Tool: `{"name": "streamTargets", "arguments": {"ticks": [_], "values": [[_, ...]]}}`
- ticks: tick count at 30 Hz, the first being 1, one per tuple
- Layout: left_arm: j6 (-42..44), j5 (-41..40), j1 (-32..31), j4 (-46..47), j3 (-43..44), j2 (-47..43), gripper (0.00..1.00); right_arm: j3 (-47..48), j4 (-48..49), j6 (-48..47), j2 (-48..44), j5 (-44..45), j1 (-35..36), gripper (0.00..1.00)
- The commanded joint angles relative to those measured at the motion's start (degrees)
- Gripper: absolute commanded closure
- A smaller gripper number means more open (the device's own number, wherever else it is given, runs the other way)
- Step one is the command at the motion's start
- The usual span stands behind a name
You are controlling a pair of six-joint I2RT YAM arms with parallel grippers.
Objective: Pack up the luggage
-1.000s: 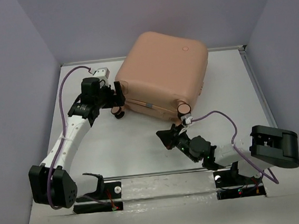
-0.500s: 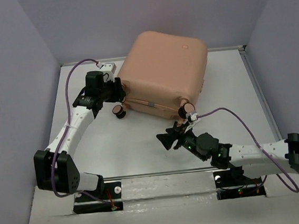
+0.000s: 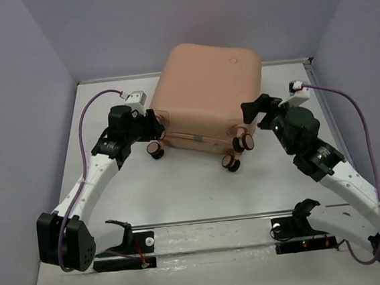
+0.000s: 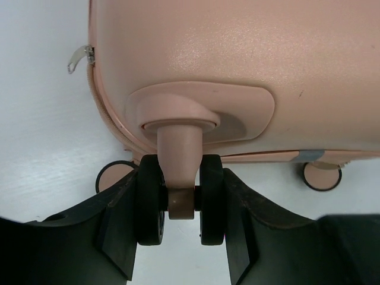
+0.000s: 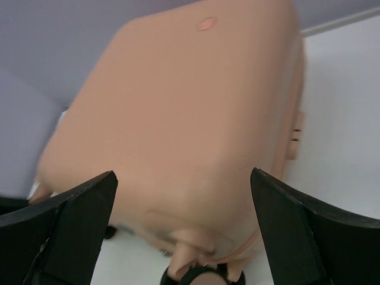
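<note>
The luggage (image 3: 206, 90) is a salmon-pink hard-shell suitcase, lying closed and flat at the back middle of the table. My left gripper (image 3: 152, 124) is at its near left corner, shut on a black twin caster wheel (image 4: 181, 202); both fingers (image 4: 119, 225) press the wheel's outer faces. The pink stem rises from the wheel into the shell (image 4: 237, 53). My right gripper (image 3: 253, 108) stands open just off the near right corner, touching nothing. Between its wide fingers (image 5: 77, 219) the right wrist view shows the luggage (image 5: 178, 119) and a caster wheel (image 5: 202, 276) below.
Other caster wheels (image 3: 231, 163) (image 3: 156, 150) stick out along the suitcase's near edge. A zipper pull (image 4: 77, 58) hangs at the shell's left seam. Purple walls close in the white table (image 3: 182, 197) on three sides. A metal rail (image 3: 211, 224) runs in front of the arm bases.
My right arm swung from the front middle up to the suitcase's right corner and opened. My left gripper closed on the caster wheel. The suitcase turned slightly, showing more wheels.
</note>
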Motion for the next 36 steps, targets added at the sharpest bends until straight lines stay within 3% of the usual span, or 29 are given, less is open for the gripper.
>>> {"name": "streamTargets", "arguments": {"ticks": [1, 4, 7, 12, 13, 16, 19, 22, 25, 30, 32, 33, 34, 36], "values": [[-4.5, 5.4, -3.6, -4.2, -4.9, -6.5, 0.94, 7.1, -10.7, -2.8, 4.5, -10.8, -13.7, 0.0], [-5.7, 4.7, -6.7, -3.9, -7.2, -9.9, 0.94, 10.1, -10.8, -2.9, 11.7, -19.0, -21.7, 0.0], [-9.0, 4.0, -12.3, -2.2, -9.8, -12.6, 0.94, 13.0, -10.1, -3.4, 19.6, -29.4, -24.1, 0.0], [-16.0, 3.2, -21.9, 1.8, -14.0, -16.9, 0.94, 19.9, -9.3, -3.8, 32.3, -42.1, -24.1, 0.0], [-16.9, 3.2, -22.9, 3.5, -15.4, -17.5, 0.94, 22.1, -8.3, -3.6, 34.2, -48.0, -24.1, 0.01], [-19.8, 3.0, -26.9, 5.9, -16.8, -18.5, 0.94, 27.7, -6.2, -3.2, 43.6, -57.1, -22.8, 0.06], [-21.9, 3.3, -29.6, 10.4, -17.8, -18.5, 0.94, 40.5, -7.1, -2.9, 51.8, -62.4, -19.9, 0.05], [-24.1, 4.1, -30.0, 13.8, -18.3, -18.5, 0.94, 47.0, -8.6, -1.4, 55.1, -60.4, -19.4, 0.02], [-25.8, 3.2, -30.0, 16.3, -18.5, -19.5, 0.94, 51.9, -9.9, -3.1, 52.3, -55.6, -19.4, 0.0], [-30.5, 0.4, -30.0, 19.7, -19.1, -21.6, 0.94, 45.0, -8.0, -6.2, 39.0, -50.9, -19.4, 0.0], [-32.1, -0.5, -30.0, 22.1, -20.2, -22.3, 0.94, 31.9, -2.3, -6.7, 28.3, -49.4, -17.5, 0.09], [-33.6, -0.8, -30.0, 23.1, -20.5, -23.0, 0.94, 26.3, -0.1, -6.6, 24.4, -49.0, -16.7, 0.18], [-34.5, -1.1, -30.0, 24.4, -21.1, -23.4, 0.94, 15.2, 4.6, -5.8, 17.2, -48.0, -15.6, 0.45], [-36.5, -2.3, -29.9, 25.6, -21.7, -24.2, 0.94, 4.8, 9.0, -4.9, 10.8, -45.5, -10.7, 0.77]]}}
